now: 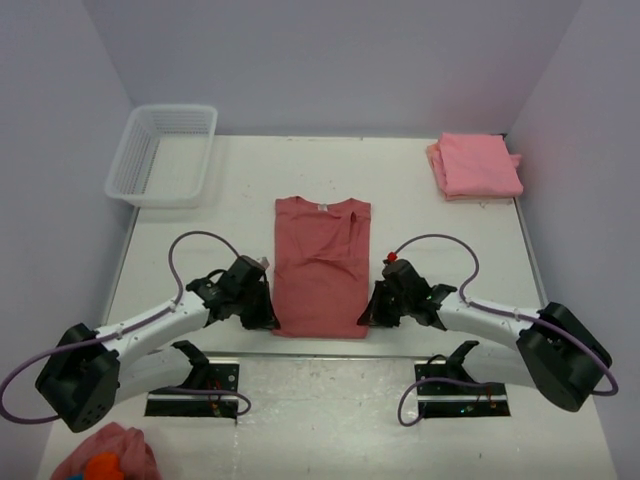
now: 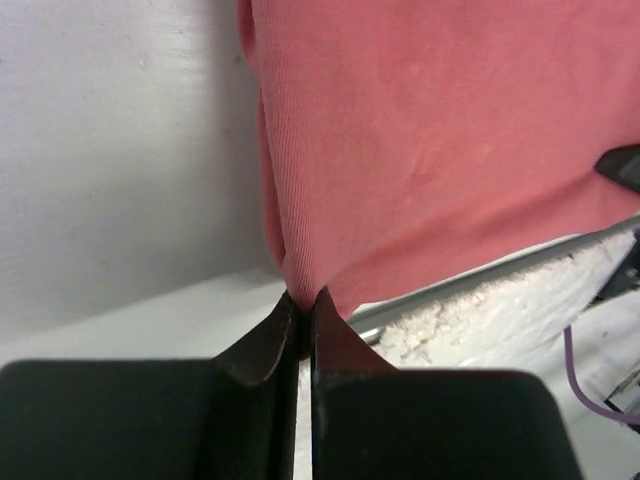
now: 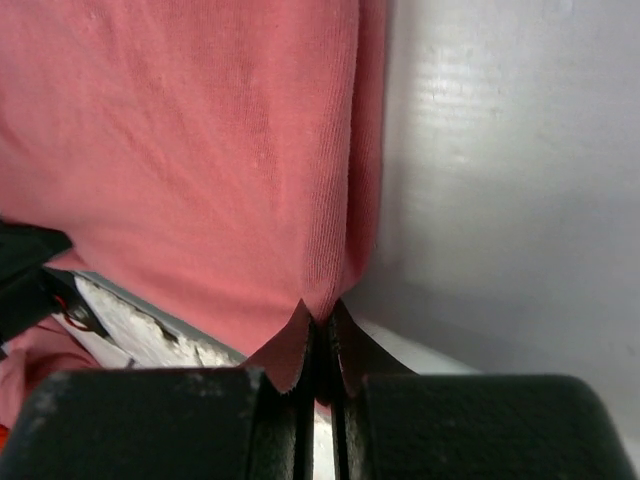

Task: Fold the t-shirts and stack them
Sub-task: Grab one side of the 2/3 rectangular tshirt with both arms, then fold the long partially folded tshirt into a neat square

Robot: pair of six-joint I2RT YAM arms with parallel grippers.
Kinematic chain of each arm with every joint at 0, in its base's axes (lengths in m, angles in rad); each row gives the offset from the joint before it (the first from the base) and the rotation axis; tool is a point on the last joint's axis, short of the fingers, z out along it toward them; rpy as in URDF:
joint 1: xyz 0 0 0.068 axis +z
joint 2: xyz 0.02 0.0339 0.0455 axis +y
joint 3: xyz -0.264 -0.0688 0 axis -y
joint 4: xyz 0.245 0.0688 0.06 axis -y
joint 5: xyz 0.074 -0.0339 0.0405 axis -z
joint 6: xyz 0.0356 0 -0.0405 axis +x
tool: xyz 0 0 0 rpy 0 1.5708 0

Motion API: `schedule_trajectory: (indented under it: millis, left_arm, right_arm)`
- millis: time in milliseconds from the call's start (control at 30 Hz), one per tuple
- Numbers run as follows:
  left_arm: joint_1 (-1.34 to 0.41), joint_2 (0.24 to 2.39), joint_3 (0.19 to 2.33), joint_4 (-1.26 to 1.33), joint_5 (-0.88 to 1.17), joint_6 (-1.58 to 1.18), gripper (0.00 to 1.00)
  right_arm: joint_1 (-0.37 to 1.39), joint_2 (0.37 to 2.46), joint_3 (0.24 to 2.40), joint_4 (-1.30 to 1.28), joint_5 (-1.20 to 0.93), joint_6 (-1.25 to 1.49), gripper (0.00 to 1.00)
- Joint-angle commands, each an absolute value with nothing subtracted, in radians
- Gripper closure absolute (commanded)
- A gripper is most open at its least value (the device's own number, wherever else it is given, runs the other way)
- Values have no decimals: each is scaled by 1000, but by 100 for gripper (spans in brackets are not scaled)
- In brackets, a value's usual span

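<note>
At the centre of the table (image 1: 420, 215), a rose-red t-shirt (image 1: 320, 268) lies flat, its white collar label (image 1: 322, 207) too small to read. Jaws of the left gripper (image 2: 303, 300) clamp its near-left corner; those of the right gripper (image 3: 320, 312) clamp its near-right corner. Beyond its far-right corner lie folded pink t-shirts (image 1: 476, 166); beyond its far-left, a white basket (image 1: 163, 153).

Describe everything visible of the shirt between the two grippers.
The shirt is dusty rose-red, soft knit, folded lengthwise into a narrow rectangle, collar with a white label at the far end. It lies flat on the table, lightly creased. The left gripper and right gripper are each shut on a near hem corner.
</note>
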State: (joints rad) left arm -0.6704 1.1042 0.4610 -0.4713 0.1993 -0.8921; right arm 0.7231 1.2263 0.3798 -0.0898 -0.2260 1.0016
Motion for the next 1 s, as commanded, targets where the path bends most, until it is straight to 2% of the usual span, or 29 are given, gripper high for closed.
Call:
schedule_trajectory:
  millis: [0, 133, 333, 733, 967]
  left_arm:
    - [-673, 1010, 534, -613, 199, -908, 100]
    - [-673, 951, 597, -708, 207, -894, 100]
    - [-673, 896, 647, -782, 218, -888, 100]
    - [-675, 770, 672, -884, 242, -927, 100]
    - [-675, 842, 802, -894, 198, -888, 100]
  right_arm:
    - [750, 1160, 445, -323, -172, 930, 100]
    - [770, 1053, 508, -521, -146, 887, 100]
    - [781, 914, 555, -682, -124, 838, 100]
    - [825, 851, 517, -713, -107, 909, 100]
    - [864, 857, 636, -796, -2, 917, 100]
